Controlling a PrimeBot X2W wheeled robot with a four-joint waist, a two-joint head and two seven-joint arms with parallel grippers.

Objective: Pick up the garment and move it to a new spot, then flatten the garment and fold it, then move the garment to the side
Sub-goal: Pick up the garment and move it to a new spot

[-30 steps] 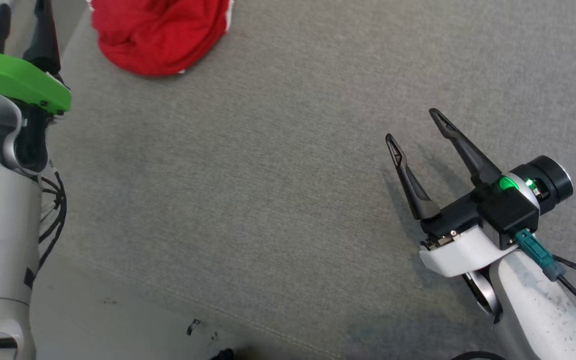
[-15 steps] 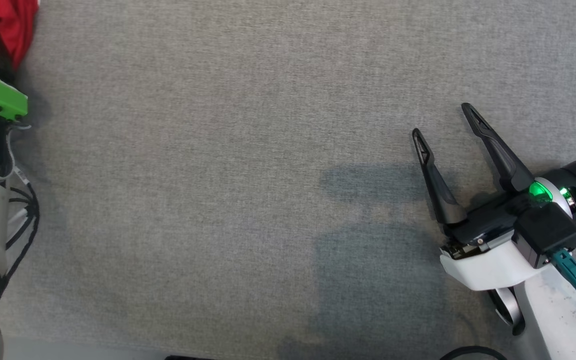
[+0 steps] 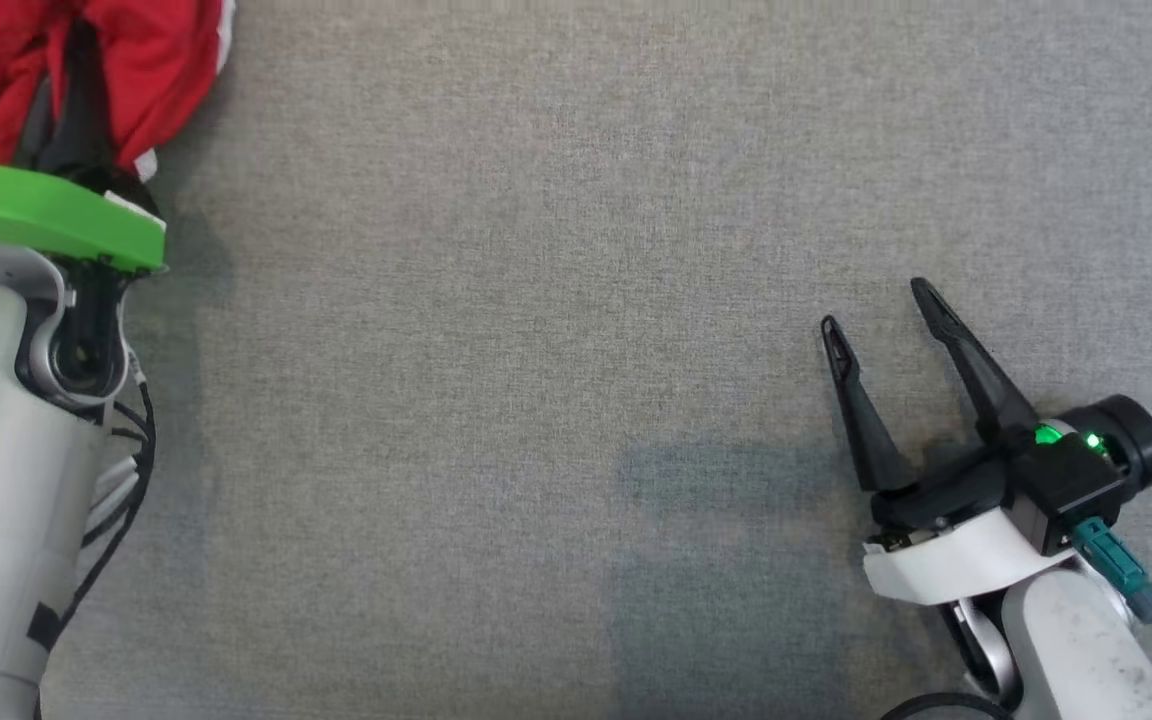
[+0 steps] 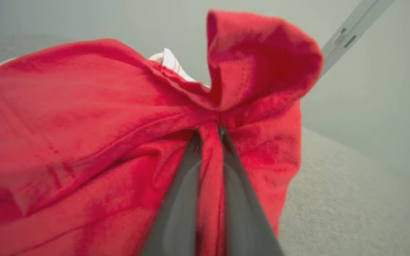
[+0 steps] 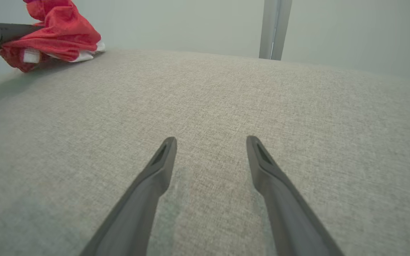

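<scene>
The garment (image 3: 171, 60) is a crumpled red cloth with white trim, at the top left corner of the head view. My left gripper (image 3: 76, 45) reaches into it, fingers buried in the folds. In the left wrist view the left gripper (image 4: 210, 129) is shut on a pinched ridge of the red garment (image 4: 84, 106). My right gripper (image 3: 875, 307) hovers open low over the grey surface at the lower right, far from the cloth. In the right wrist view the right gripper (image 5: 210, 139) holds nothing, and the garment (image 5: 62, 35) shows bunched at the far left.
A grey fabric-covered surface (image 3: 536, 350) spreads across the whole work area. A pale wall stands behind it, with an upright metal post (image 5: 274, 28) at the far edge. A slanted metal rail (image 4: 354, 32) shows at the top right of the left wrist view.
The head camera has shifted between frames. My left gripper has gone from open to shut on a fold of the garment. The right gripper stays open.
</scene>
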